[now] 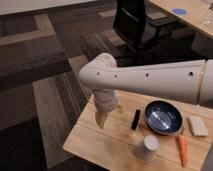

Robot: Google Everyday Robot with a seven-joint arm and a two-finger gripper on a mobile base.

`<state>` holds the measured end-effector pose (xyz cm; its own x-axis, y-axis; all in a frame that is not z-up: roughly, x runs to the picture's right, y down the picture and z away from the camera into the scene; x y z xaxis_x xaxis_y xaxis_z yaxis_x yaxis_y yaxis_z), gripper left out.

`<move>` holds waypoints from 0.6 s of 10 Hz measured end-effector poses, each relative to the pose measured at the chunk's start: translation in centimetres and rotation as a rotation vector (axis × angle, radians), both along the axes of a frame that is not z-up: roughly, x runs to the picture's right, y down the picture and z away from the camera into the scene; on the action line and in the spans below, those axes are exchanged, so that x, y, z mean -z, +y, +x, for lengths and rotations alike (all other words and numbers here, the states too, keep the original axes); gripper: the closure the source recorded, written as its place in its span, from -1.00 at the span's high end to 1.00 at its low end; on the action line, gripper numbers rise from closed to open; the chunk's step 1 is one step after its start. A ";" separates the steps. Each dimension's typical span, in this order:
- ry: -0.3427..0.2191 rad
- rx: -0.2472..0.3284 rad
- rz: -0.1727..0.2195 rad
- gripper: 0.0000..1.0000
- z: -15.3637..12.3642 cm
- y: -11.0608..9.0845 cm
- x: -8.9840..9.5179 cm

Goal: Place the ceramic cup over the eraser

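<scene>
Pincer (110, 115) — fingers (101, 119) spread — above wooden table (95, 142)

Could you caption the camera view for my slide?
Open tool above table, apart from eraser; cup beside bowl.

Mostly matt stuff on pale wood

The table (92, 146) is seen as light, matt wood; the ceramic cup (146, 148) looks dull off-white, the eraser (135, 120) flat black, the dark blue bowl (163, 117) glossy inside. The gripper (110, 114), hung spread-fingered over the table's left part, is tan-tipped below a smooth cream plastic arm (150, 80).
</scene>
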<state>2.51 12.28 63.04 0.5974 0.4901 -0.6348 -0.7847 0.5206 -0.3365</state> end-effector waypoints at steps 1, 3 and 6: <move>0.000 0.000 0.000 0.30 0.0 0.0 0.0; -0.008 0.006 0.001 0.30 0.3 -0.1 0.1; -0.025 0.016 0.005 0.30 3.7 -0.5 1.3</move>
